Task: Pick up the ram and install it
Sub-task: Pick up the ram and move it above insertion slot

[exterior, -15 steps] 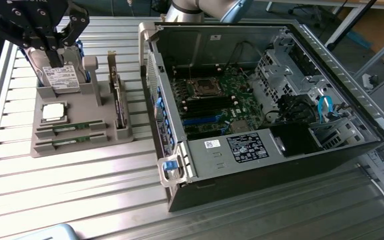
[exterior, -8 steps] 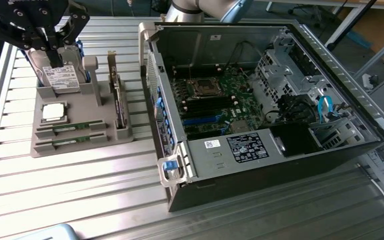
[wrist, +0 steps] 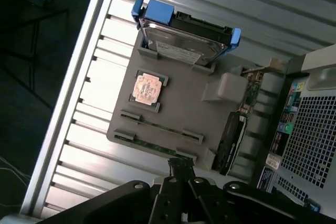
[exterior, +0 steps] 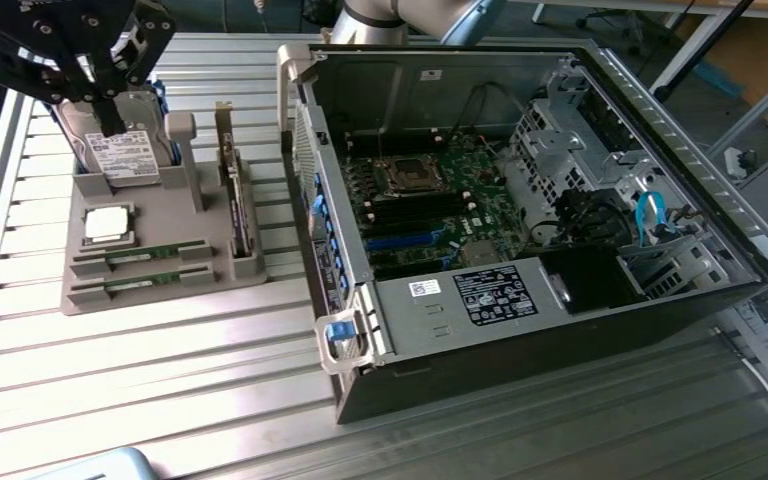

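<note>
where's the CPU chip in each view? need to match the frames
Exterior view: CPU chip lies flat on the gray holder, toward the exterior view's left, between the hard drive and the RAM sticks.
Wrist view: CPU chip sits on the same gray holder, again between the hard drive and the RAM sticks.
Shared landmark: the hard drive with its blue ends.

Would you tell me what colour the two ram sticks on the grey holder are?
The ram sticks are green, clearest in the exterior view.
</note>
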Controlling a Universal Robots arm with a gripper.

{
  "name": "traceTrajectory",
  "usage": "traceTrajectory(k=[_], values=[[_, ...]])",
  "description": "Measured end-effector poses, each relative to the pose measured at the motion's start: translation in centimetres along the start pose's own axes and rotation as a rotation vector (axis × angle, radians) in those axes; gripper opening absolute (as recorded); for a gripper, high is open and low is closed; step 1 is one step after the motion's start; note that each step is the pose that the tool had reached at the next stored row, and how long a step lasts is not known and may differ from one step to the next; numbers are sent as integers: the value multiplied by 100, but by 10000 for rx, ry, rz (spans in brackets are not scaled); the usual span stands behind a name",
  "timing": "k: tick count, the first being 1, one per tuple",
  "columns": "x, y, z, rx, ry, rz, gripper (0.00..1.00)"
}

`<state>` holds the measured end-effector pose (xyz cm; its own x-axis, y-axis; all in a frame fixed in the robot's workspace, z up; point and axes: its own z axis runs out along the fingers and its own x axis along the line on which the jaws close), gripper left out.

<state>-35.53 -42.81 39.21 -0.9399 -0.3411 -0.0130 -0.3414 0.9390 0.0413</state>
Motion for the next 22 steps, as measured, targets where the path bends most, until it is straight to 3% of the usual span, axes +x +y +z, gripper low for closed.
traceTrajectory(k=[22], values=[[-2,-1,0,-53,168,-4072,11]])
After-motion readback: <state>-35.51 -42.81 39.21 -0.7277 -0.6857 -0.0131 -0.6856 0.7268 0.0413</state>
